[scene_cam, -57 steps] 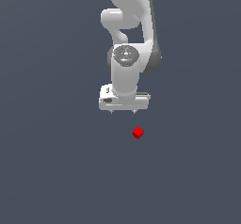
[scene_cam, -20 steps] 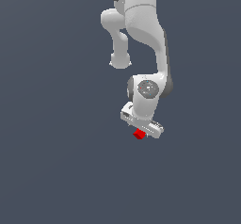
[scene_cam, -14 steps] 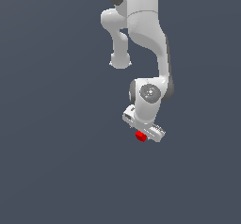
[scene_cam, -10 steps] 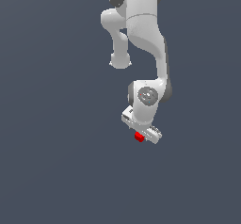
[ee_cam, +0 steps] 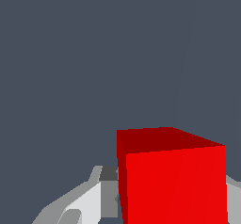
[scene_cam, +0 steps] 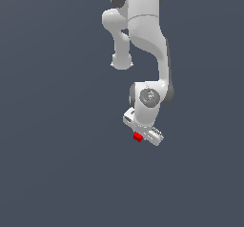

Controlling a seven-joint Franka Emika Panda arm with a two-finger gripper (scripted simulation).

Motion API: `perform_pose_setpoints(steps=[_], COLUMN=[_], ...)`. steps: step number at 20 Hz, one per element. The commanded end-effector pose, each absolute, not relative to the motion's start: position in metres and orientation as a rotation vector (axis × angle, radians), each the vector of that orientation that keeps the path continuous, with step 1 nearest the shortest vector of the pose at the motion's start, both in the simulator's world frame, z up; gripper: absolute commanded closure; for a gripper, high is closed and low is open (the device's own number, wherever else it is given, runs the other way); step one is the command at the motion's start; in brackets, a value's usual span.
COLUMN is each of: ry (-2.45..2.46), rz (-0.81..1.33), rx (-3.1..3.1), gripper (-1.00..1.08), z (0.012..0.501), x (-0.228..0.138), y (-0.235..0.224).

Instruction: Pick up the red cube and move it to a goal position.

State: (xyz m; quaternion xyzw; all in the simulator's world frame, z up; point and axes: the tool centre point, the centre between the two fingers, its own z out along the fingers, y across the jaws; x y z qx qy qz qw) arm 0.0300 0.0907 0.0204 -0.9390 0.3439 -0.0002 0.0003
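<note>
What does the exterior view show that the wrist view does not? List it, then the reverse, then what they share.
Only the exterior view shows the white arm reaching down, its wrist, and how small the red cube is beside the gripper. Only the wrist view shows the cube's faces close up, with grey jaws flanking both sides of it. Both show the red cube at the gripper against a plain dark grey background.

The red cube (ee_cam: 172,180) looks matt, smooth and plain-sided like flat-shaded plastic, the white arm (scene_cam: 143,25) and gripper (scene_cam: 142,134) look smooth with a soft sheen, and the grey ground (scene_cam: 52,164) is evenly matt.
</note>
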Motion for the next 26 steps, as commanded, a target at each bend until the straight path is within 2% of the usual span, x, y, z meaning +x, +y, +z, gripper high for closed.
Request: perform_pose_setpoints(steps=[1,11,26], ry=[1.082,1.081,1.082], rz=[0.0,0.0,0.0], rx=[-2.949,-2.949,-2.949], gripper=[1.08,1.08,1.08], z=[0.02,0.024,0.044], x=[0.03,0.021,-0.021], y=[0.09,0.069,-0.035])
